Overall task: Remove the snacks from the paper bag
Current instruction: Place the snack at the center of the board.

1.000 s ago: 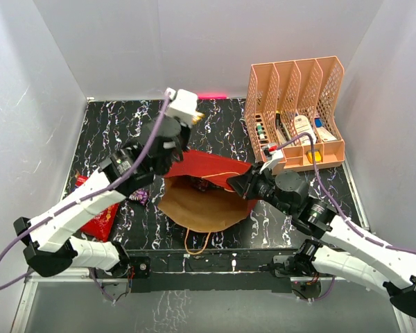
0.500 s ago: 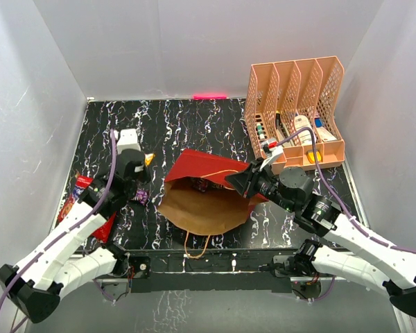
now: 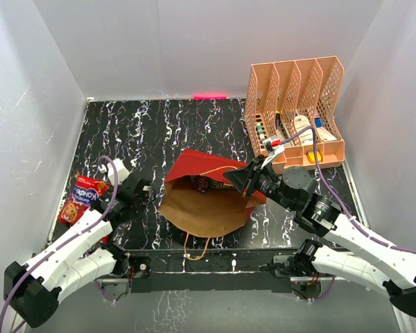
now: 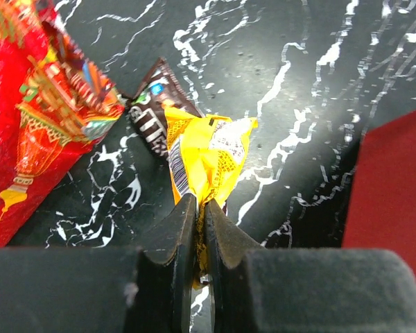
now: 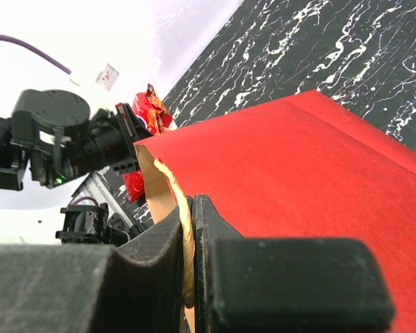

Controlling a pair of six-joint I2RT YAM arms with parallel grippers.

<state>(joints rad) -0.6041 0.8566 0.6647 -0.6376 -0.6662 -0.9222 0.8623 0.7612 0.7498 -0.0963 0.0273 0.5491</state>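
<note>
The paper bag (image 3: 204,205) lies on its side mid-table, dark red outside, kraft inside, mouth toward the arms. My right gripper (image 3: 244,182) is shut on its upper cord handle and holds the mouth open; in the right wrist view the cord sits between the shut jaws (image 5: 189,208). My left gripper (image 3: 140,194) is low at the table left of the bag, shut (image 4: 200,208) on a yellow packet (image 4: 208,156). A brown packet (image 4: 152,114) and the large red crinkly bag (image 4: 35,118) lie just beyond it. A dark packet (image 3: 201,184) shows inside the bag.
The peach mesh rack (image 3: 298,114) with pens and small items stands at the back right. The large red snack bag (image 3: 83,198) lies at the table's left edge. The bag's other cord handle (image 3: 197,243) loops toward the front edge. White walls close in the table.
My left arm has swung from high over the bag down and left to the table beside the red snack bag, carrying the yellow packet. The right gripper has kept its hold on the cord handle.
</note>
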